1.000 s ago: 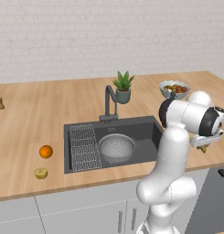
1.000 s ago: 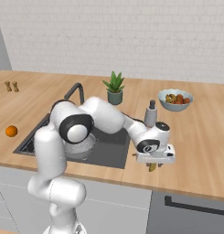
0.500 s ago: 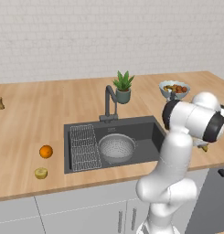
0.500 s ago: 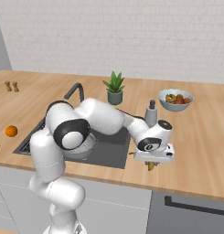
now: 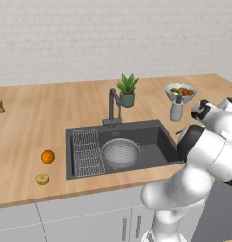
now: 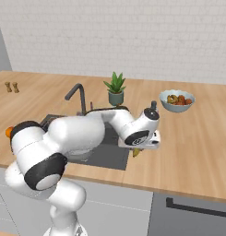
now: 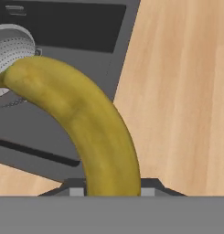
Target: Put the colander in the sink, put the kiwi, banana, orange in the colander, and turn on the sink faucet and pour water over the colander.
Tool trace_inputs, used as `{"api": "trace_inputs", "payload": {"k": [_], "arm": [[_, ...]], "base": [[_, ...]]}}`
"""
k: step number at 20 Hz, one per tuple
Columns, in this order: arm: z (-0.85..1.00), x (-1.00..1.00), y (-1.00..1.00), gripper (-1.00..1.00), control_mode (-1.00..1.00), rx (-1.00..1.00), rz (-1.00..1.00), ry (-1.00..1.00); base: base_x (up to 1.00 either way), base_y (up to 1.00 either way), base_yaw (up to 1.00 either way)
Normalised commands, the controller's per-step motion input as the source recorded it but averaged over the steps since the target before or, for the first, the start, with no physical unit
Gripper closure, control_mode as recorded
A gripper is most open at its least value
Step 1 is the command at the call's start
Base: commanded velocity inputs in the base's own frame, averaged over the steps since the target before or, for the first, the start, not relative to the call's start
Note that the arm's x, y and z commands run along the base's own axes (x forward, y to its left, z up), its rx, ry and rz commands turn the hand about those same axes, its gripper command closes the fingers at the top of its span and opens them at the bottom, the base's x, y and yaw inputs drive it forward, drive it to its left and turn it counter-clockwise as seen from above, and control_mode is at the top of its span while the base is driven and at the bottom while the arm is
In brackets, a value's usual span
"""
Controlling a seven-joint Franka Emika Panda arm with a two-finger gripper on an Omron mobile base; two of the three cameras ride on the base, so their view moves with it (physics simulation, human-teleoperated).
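Gripper [image 7: 111, 186] has its fingers clamped on the banana [image 7: 81, 116], above the counter [image 7: 182, 91] beside the sink [image 5: 150, 142]. Colander [image 5: 120, 152] sits in the sink; orange [image 5: 48, 156] and kiwi [image 5: 42, 179] on the counter left of it.

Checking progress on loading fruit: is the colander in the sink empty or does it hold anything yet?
Empty. The colander sits in the sink with nothing inside; orange and kiwi lie on the counter, banana in the gripper.

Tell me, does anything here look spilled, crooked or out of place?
Nothing stands out. The colander sits upright in the sink, the orange and kiwi wait on the counter left of it, and the end effector grips the banana.
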Motion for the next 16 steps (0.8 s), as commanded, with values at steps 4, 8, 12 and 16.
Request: {"api": "trace_inputs", "payload": {"k": [4,8,12,16], "arm": [[0.18,0.03,1.00,1.00,-1.00,0.00,0.00,-0.17],[0.05,0.09,1.00,1.00,-1.00,0.00,0.00,-0.11],[0.07,0.19,0.94,1.00,-1.00,0.00,0.00,-0.02],[0.00,0.20,0.91,1.00,-1.00,0.00,0.00,0.00]], "base": [[0.00,0.00,0.00],[0.00,0.00,0.00],[0.00,0.00,0.00],[0.00,0.00,0.00]]}}
